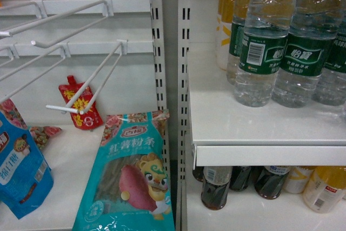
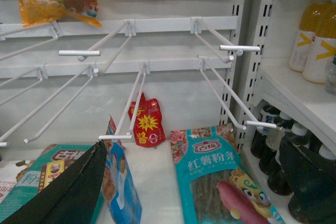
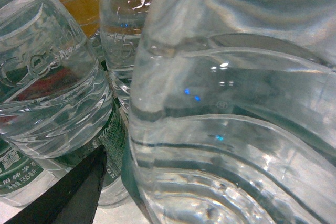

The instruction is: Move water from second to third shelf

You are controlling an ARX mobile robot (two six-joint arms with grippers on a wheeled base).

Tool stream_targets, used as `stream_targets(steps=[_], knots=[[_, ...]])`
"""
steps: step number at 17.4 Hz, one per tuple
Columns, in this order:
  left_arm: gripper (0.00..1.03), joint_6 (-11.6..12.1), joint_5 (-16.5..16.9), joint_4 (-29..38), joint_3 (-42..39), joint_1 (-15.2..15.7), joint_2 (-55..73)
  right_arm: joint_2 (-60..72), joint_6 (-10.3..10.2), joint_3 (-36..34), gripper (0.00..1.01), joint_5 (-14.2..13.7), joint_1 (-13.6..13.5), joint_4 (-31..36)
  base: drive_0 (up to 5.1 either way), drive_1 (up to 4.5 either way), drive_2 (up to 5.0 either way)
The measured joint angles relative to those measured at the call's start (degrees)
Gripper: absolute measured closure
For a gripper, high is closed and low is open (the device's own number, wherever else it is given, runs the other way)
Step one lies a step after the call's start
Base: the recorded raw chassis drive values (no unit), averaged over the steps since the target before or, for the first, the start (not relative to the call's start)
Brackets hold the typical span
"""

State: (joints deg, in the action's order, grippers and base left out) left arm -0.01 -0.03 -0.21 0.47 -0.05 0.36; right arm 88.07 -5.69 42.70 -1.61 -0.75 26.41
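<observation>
Several bottles of water (image 1: 259, 52) with dark green labels stand on the white upper shelf (image 1: 259, 128) at the right of the head view. Neither gripper shows there. In the right wrist view one clear ribbed water bottle (image 3: 231, 103) fills the frame, very close. My right gripper (image 3: 205, 182) is open around it: the left finger (image 3: 68, 195) sits just left of the bottle with a small gap, and the other finger is hidden. My left gripper (image 2: 205, 161) hangs open over the snack shelf with nothing between its fingers.
Dark cola bottles (image 1: 216, 187) and orange juice bottles (image 1: 324, 187) stand on the shelf below. More juice (image 1: 227, 14) stands behind the water. White wire hooks (image 1: 75, 106) jut out at left. A teal noodle bag (image 1: 130, 177) and a blue bag (image 1: 21, 171) lie beneath.
</observation>
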Motion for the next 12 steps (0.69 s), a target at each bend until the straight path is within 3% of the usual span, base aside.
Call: stream_targets(steps=[12], knots=[[0.05, 0.0, 0.0, 0.0, 0.0, 0.0, 0.0, -4.3, -0.4, -1.2, 0.03, 3.9, 0.8, -2.0, 0.0, 0.0, 0.0]])
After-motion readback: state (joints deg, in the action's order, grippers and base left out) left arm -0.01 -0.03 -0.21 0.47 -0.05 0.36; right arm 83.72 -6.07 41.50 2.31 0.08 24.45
